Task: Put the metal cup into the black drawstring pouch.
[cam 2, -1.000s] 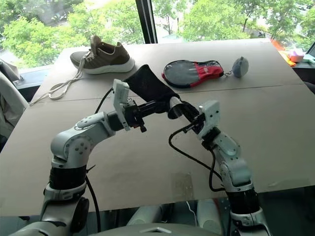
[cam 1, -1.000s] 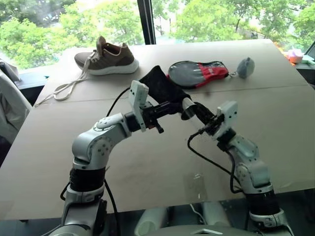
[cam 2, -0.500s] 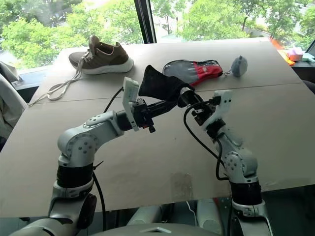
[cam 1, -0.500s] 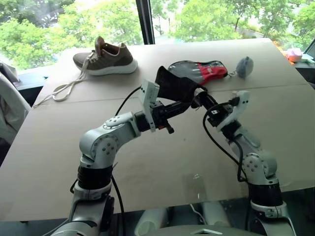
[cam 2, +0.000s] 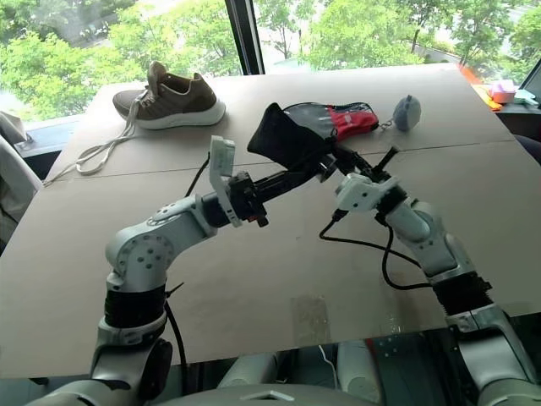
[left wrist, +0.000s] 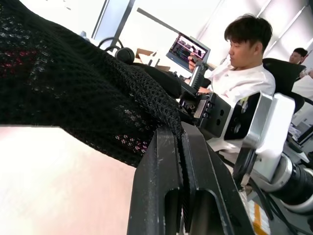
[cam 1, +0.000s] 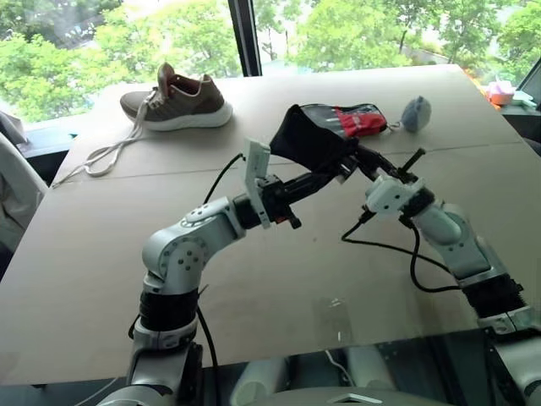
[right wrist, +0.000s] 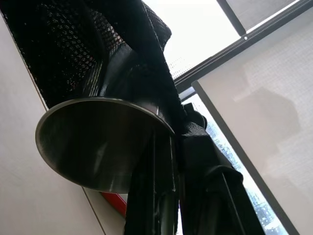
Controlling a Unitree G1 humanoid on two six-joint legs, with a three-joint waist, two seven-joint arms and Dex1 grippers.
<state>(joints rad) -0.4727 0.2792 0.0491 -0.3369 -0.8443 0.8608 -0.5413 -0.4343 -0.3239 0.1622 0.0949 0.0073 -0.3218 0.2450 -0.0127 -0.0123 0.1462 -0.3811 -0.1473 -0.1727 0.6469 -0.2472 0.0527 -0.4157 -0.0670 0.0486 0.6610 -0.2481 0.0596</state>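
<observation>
Behind, shoe, paddle case, grey pouch

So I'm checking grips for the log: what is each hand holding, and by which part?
Left hand pinches the black drawstring pouch at its mouth edge; right hand clamps the metal cup by its rim.

The pouch is showing as matt black open-weave mesh cloth. The cup is gleaming as smooth, brushed metal. The table is looking like matt brown board, and the shoe like knit cloth.
</observation>
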